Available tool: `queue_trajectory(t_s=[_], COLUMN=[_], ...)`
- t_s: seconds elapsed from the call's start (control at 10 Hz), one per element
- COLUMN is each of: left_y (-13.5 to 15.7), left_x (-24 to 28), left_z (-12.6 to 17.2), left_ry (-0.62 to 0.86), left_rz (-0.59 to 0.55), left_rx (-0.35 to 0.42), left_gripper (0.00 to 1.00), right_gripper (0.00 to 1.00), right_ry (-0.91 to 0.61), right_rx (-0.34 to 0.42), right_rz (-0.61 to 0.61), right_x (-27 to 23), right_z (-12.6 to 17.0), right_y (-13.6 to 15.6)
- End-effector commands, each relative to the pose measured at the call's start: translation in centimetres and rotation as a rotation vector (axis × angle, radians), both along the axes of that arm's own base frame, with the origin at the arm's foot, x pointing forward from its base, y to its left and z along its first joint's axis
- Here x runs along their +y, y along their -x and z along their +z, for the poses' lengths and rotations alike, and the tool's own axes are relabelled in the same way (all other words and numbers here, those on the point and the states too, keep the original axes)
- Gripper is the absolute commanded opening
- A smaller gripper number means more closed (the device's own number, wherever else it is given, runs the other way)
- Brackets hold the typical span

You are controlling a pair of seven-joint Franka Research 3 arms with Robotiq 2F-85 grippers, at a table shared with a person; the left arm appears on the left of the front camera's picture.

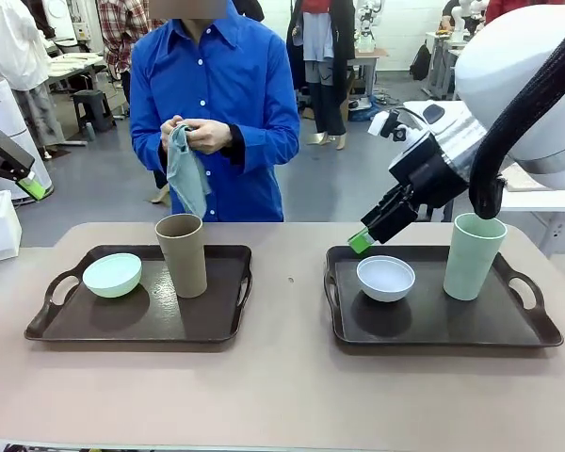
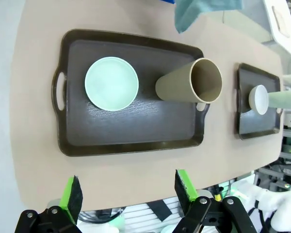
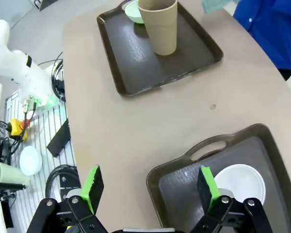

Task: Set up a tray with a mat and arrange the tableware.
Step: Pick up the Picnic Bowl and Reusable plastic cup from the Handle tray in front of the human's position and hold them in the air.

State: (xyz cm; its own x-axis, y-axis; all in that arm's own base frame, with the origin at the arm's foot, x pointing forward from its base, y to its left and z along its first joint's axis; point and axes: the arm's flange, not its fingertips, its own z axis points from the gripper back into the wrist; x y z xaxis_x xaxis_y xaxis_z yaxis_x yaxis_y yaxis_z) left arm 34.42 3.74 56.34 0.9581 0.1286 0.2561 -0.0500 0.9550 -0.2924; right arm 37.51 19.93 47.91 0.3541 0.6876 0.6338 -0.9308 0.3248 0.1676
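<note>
Both trays (image 1: 217,320) look like dark, faintly glossy plastic; the tabletop (image 1: 282,386) is matt beige; the person's cloth (image 1: 186,174) is soft.

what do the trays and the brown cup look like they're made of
Left tray and right tray: probably moulded dark plastic with a semi-gloss finish, going by the soft reflections and cut-out handles. Brown cup: matte, perhaps plastic or a fibre composite, since the wall looks dull with a thin rim and no glare. The look leaves it open.
</note>
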Motion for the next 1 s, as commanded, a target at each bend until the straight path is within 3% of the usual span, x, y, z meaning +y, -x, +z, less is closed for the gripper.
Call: queue_trajectory(t_s=[0.0,0.2,0.5,0.7,0.9], left_y=[0.0,-2.5,-4.8,-6.1,-7.2], left_x=[0.0,-0.9,-1.1,-0.8,-0.6], left_z=[0.0,-0.1,-1.7,-3.1,-4.5], left_ry=[0.0,-0.164,-0.246,-0.238,-0.229], left_rz=[0.0,-0.092,-0.123,-0.134,-0.138], left_rx=[0.0,-0.041,-0.01,-0.012,-0.021], left_gripper=[1.0,1.0,1.0,1.0,1.0], right_gripper=[1.0,1.0,1.0,1.0,1.0], right_ry=[-0.001,0.077,0.037,0.013,-0.131], right_rx=[0.0,-0.183,-0.336,-0.347,-0.245], right_rz=[0.001,0.164,0.334,0.424,0.446], right_x=[0.1,4.2,11.1,15.3,18.2], right_z=[0.1,0.9,1.1,0.3,-1.2], right_y=[-0.1,-3.4,-8.9,-11.5,-13.7])
